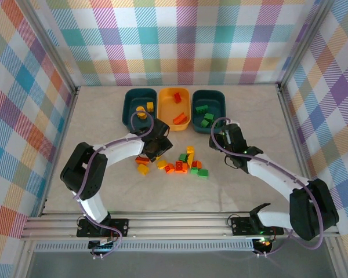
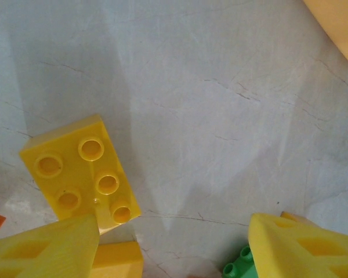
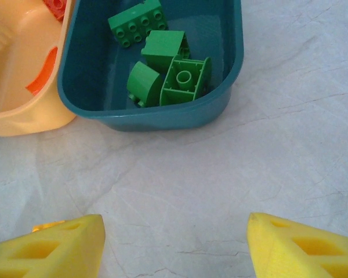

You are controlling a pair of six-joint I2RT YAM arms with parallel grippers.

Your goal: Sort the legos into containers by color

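Top external view: three containers in a row at the far side of the table (image 1: 98,121). Left dark teal tub (image 1: 127,101) with yellow bricks, yellow-orange tub (image 1: 167,110) in the middle with red-orange ones, right dark teal tub (image 1: 217,101) with green ones. Loose legos (image 1: 182,163) of all three colours heaped between the arms, unsorted, near the tubs. Left gripper (image 1: 156,147) low over the heap's left edge; right gripper (image 1: 223,134) just in front of the right tub.

Left wrist view: jaws parted, nothing between them. Yellow brick (image 2: 81,174) studs-up, just beside one fingertip (image 2: 46,249) and outside the gap; green brick (image 2: 238,269) by the other.

Right wrist view: jaws released, bare table between; green bricks (image 3: 162,63) lying inside the teal tub.

Judged risks: from this offset, a squeeze likely to catch only a corner of the yellow brick, or to shove it aside. Green neighbour liable to be nipped along with it and carried into the wrong tub. Crowding of the heap the common cause.
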